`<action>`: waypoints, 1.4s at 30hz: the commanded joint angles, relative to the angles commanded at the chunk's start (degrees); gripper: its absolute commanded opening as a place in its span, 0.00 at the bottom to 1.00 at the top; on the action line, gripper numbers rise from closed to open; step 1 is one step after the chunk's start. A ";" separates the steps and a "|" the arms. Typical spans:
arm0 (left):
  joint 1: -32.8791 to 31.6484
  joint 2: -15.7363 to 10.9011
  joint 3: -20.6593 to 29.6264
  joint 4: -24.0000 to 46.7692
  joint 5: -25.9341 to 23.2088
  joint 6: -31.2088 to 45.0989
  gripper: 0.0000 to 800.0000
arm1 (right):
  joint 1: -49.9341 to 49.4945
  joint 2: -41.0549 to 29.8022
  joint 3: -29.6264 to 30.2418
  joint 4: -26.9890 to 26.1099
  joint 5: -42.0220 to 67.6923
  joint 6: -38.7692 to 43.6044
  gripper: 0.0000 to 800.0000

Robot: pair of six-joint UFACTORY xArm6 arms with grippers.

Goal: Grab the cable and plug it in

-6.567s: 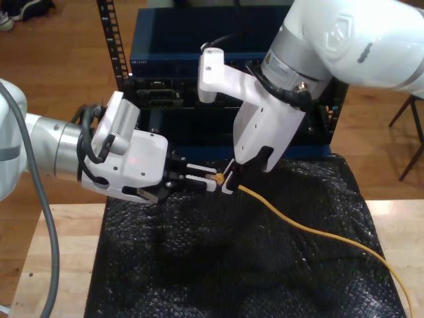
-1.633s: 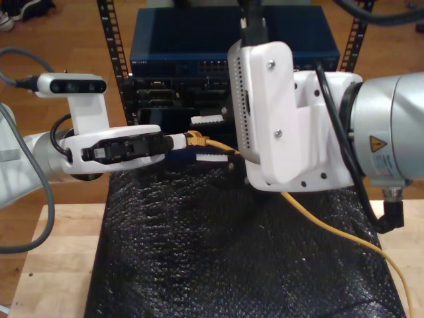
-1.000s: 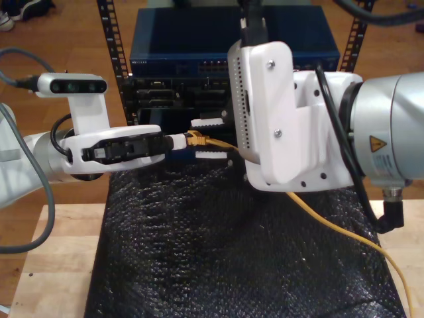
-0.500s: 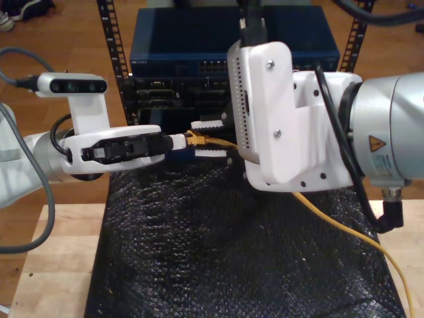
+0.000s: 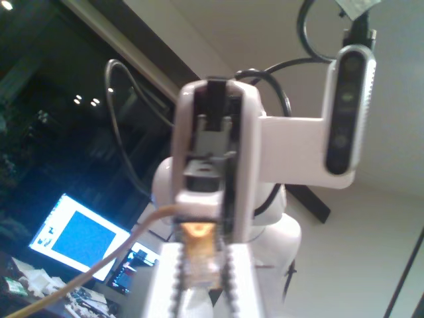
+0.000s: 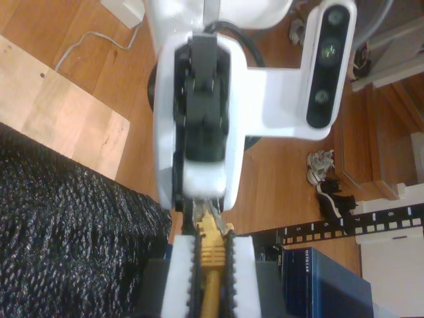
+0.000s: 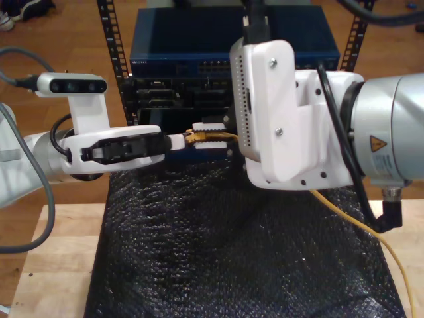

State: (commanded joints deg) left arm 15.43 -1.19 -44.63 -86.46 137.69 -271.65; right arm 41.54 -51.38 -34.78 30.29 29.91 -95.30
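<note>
Two grippers meet on the plug end of the thin yellow-orange network cable.

My first gripper, reaching in from the exterior view's left, pinches the clear plug tip. My second gripper, from that view's right, has its toothed white pads pressed on the boot just behind. The cable lies level, tip toward the exterior view's left. The blue metal network switch sits in the rack behind, beyond the black bubble-wrap mat, with open air between.

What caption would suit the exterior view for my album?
My first gripper and my second gripper hold the cable together.
</note>
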 joint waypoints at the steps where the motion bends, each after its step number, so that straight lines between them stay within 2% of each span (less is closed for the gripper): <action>1: 0.00 0.00 0.09 -0.97 0.00 0.00 0.55 | 0.00 0.00 0.00 0.00 0.00 0.00 0.01; 3: 0.00 0.00 0.35 -2.64 0.09 -0.09 0.64 | 0.00 0.09 0.00 0.00 0.00 0.00 0.00; 8: 0.00 0.00 0.35 -3.43 -0.44 -0.09 0.97 | 0.09 0.09 0.00 0.00 0.00 0.18 0.00; 9: 0.09 -0.09 0.18 -3.43 -0.53 -0.09 0.98 | 0.09 0.09 0.00 0.00 0.00 0.18 0.00; 13: 0.44 -0.26 -0.26 -3.43 -2.02 -0.09 0.99 | -0.09 0.44 -0.35 0.00 0.00 2.11 0.00; 20: 5.01 -0.53 -0.62 -3.43 -9.23 0.09 0.99 | -0.88 4.84 -3.25 -0.26 0.18 8.53 0.00; 28: 12.04 -0.53 -6.24 -1.93 -11.69 0.18 1.00 | -7.21 7.47 -5.71 -0.35 4.84 14.15 0.00; 34: 17.58 -0.53 -10.55 5.45 -14.33 0.26 1.00 | -15.74 8.26 -6.33 -0.26 11.08 14.51 0.00; 42: 20.04 -3.34 -14.15 18.81 -17.93 2.11 1.00 | -26.11 8.70 -7.21 -0.53 21.54 16.88 0.00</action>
State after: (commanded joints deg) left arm 35.47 -4.53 -58.78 -67.65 119.76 -269.54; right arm 15.43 -42.68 -41.99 29.76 51.45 -78.42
